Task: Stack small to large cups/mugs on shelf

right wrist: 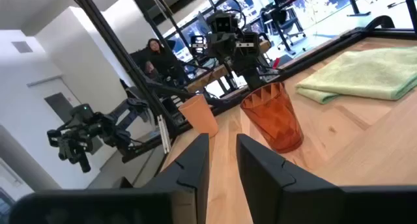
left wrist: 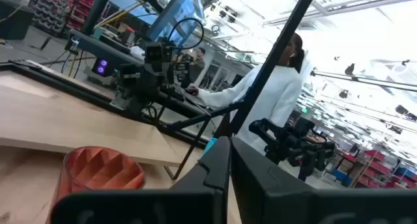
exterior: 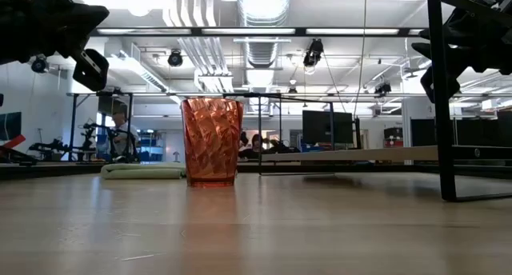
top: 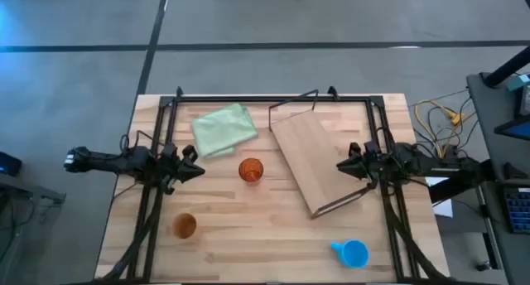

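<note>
A translucent red-orange cup (top: 251, 170) stands upright mid-table; it also shows in the low view (exterior: 212, 141). An opaque tan-orange cup (top: 184, 226) stands near the front left. A blue mug (top: 354, 253) with a handle stands front right. The wooden shelf (top: 319, 156), with dark wire frames at its ends, lies slantwise right of centre. My left gripper (top: 199, 171) hangs shut above the table left of the red-orange cup. My right gripper (top: 341, 166) hangs above the shelf's right edge, its fingers a little apart (right wrist: 223, 149). Both are empty.
A pale green folded cloth (top: 224, 129) lies at the far side, left of the shelf. A dark metal frame (top: 273, 97) runs along the table's far and side edges. People and other rigs show in the room beyond.
</note>
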